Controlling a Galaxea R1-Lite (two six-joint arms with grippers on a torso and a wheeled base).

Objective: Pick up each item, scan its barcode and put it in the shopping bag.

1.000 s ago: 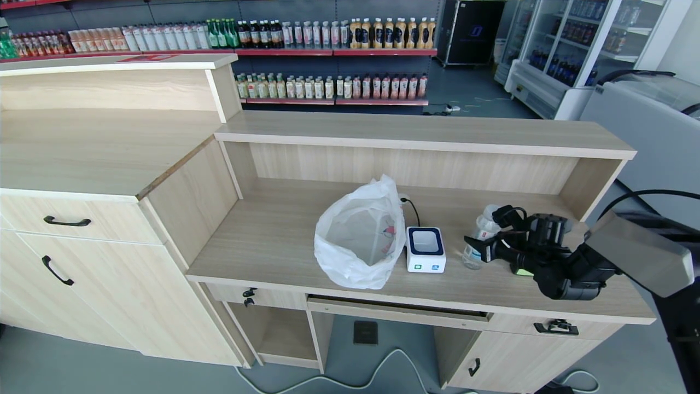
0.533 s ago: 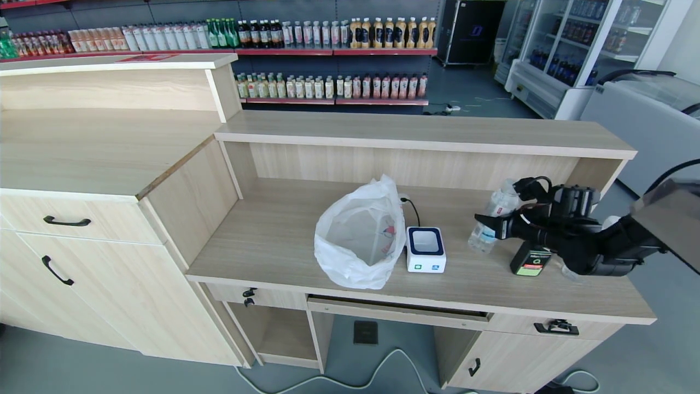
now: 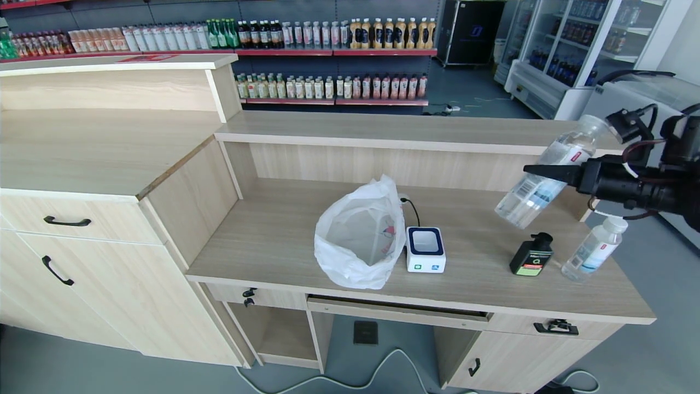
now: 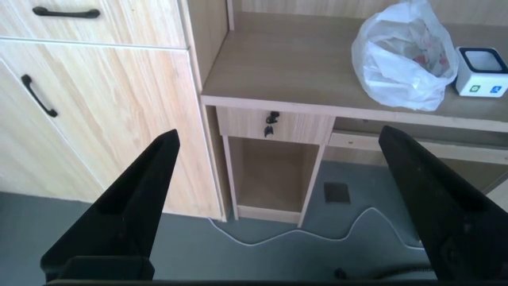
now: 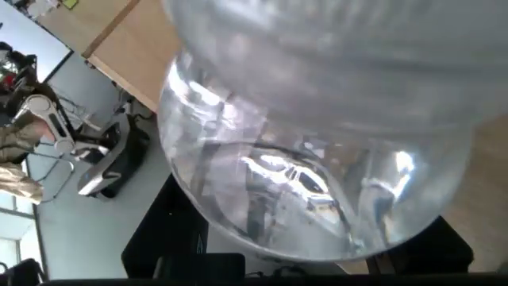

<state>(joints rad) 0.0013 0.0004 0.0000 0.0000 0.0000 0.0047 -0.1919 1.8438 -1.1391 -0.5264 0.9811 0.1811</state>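
Head view: the right gripper [image 3: 553,173] is clamped around the middle of a clear bottle [image 3: 571,150] and holds it in the air above the right end of the wooden counter [image 3: 273,235]. The clear bottle is tilted, its cap up and to the right, its base down and to the left, and it touches nothing on the counter. Below it, near the right front corner, a small black bottle with a green label [image 3: 531,256] stands just beside a second clear bottle [image 3: 593,249], which leans a little. Around the middle of the counter the white shopping bag [image 3: 358,235] sits with its mouth open, and the white and blue scanner [image 3: 425,249] is at its right side, touching or almost touching it. A black cable [image 3: 411,208] runs from the far side of the scanner.

Left wrist view: the left gripper [image 4: 279,135] is held well above counter height, off the near left corner of the counter [image 4: 278,71], with its two dark fingers [image 4: 119,214] wide apart and nothing between them. Beyond them are the shopping bag [image 4: 401,56] and the scanner [image 4: 482,71] on the counter top, a small drawer with a lock [image 4: 274,123] under the edge, cabinet fronts with black handles [image 4: 40,95] to the left, and a white cord [image 4: 278,234] on the grey floor.

Right wrist view: the clear bottle [image 5: 317,183] sits very close to the lens, its rounded, see-through body filling much of the view.
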